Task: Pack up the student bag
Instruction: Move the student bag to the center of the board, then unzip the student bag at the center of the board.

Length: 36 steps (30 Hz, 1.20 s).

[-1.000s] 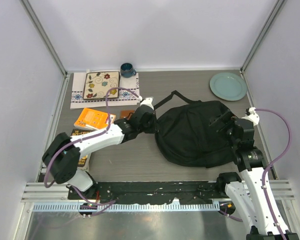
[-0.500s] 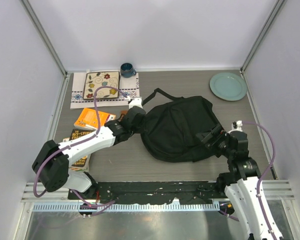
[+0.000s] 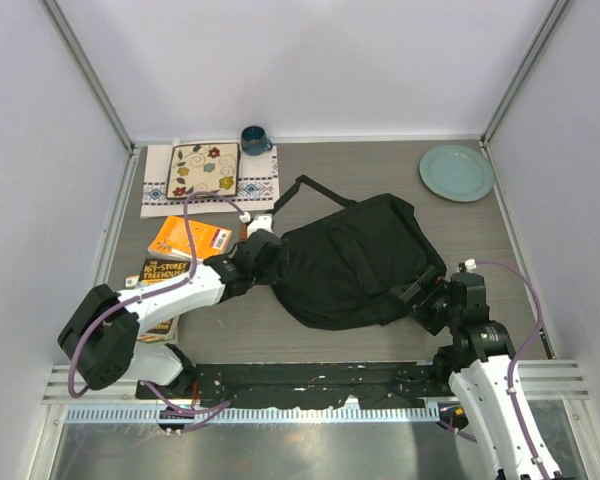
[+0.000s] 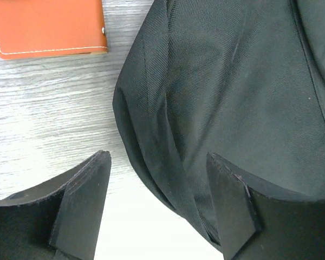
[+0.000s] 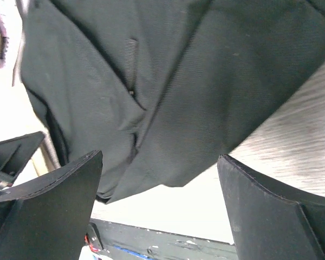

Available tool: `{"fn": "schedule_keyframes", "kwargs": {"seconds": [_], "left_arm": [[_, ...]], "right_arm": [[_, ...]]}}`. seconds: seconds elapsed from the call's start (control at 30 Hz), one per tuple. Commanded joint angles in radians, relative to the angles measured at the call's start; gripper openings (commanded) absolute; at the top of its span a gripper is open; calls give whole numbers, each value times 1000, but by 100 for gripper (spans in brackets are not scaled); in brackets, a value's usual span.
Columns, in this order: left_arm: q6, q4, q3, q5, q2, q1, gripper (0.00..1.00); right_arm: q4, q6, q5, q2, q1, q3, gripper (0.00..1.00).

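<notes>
Both sets of jaws stand apart now. The left gripper (image 4: 158,158) has just let go of the student bag (image 3: 355,262) after dragging it left. The right gripper (image 5: 158,158) gapes wide at the bag's right end, holding nothing. The bag lies in the middle of the bench (image 3: 230,335), likely placed ready for opening. It is black woven fabric, soft, slumped and creased. An orange stitched leather wallet (image 4: 49,27) lies flat beside it.

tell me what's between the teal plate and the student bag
Only bare table lies between the teal plate and the student bag, as the top view shows.
</notes>
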Motion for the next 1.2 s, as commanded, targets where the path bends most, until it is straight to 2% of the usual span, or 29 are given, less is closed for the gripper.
{"fn": "schedule_keyframes", "kwargs": {"seconds": [0.0, 0.13, 0.27, 0.57, 0.63, 0.77, 0.8, 0.83, 0.87, 0.9, 0.93, 0.97, 1.13, 1.17], "left_arm": [[-31, 21, 6, 3, -95, 2, 76], [-48, 18, 5, 47, -191, -4, 82], [-63, 25, 9, 63, -221, -38, 84], [-69, 61, 83, 103, -121, -130, 84], [-64, 76, 98, 122, -98, -148, 84], [-54, 114, 138, 159, -47, -167, 84], [-52, 119, 144, 165, -28, -168, 84], [-51, 127, 150, 182, -20, -173, 84], [-51, 145, 158, 196, -8, -173, 84], [-51, 151, 163, 205, 14, -173, 84], [-57, 154, 176, 221, 29, -176, 84], [-60, 163, 181, 227, 43, -178, 84], [-69, 191, 213, 231, 152, -228, 84], [-81, 211, 213, 242, 170, -231, 83]], "right_arm": [[8, -37, 77, 49, -4, -21, 95], [40, -39, 108, 75, -2, -50, 95], [119, -17, 102, 130, -2, -82, 95], [352, 64, 109, 241, -1, -137, 95], [402, 93, 105, 265, 1, -169, 92], [471, 104, 125, 275, -1, -199, 73], [484, 103, 122, 272, -1, -209, 59], [503, 95, 114, 257, 1, -218, 51], [524, 95, 106, 247, 1, -235, 47], [535, 94, 99, 238, 1, -243, 20], [549, 84, 89, 224, -1, -252, 8], [567, 81, 80, 194, -1, -274, 0], [655, 49, -27, 22, 2, -369, 0], [675, 44, -47, -69, 1, -410, 0]]}}
